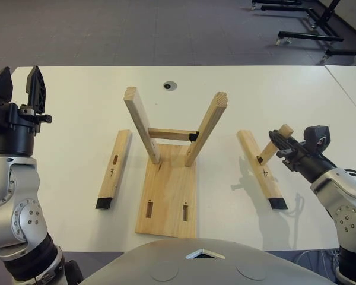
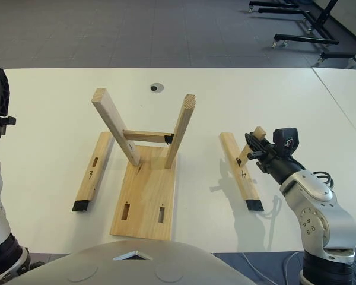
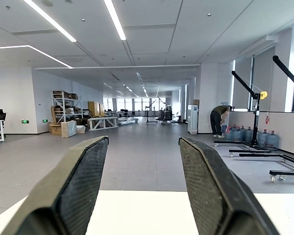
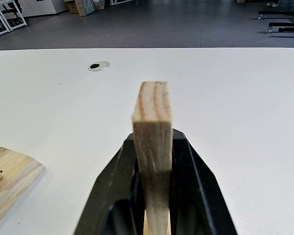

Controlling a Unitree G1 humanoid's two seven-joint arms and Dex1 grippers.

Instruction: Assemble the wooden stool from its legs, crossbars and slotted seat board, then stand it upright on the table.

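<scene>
Closest to the robot lies the seat board (image 1: 166,196), flat on the white bench (image 1: 71,119) with its slots facing up, most likely so the legs can be pushed in from above. At its far end the left standing leg (image 1: 141,123) and the right standing leg (image 1: 206,127) are stuck in and lean away from each other. A first crossbar (image 1: 171,135) runs between them and ties them together. Two empty slots (image 1: 149,208) wait at the near end of the board. I think they are for the two legs that lie flat: the left loose leg (image 1: 114,169) just beside the board, and the right loose leg (image 1: 261,169) a bit further off on the other side. The right tool (image 1: 277,141) is closed tight on the second crossbar (image 4: 153,132) and holds it slanted. The low end of this bar points down at the middle of the right loose leg, where it probably has to plug in. I cannot tell if it touches the leg yet. The left tool (image 1: 18,86) is open with nothing in it. It points up at the left side of the bench, well apart from all the wood. A small round hole (image 1: 168,85) sits in the bench behind the stool parts.
</scene>
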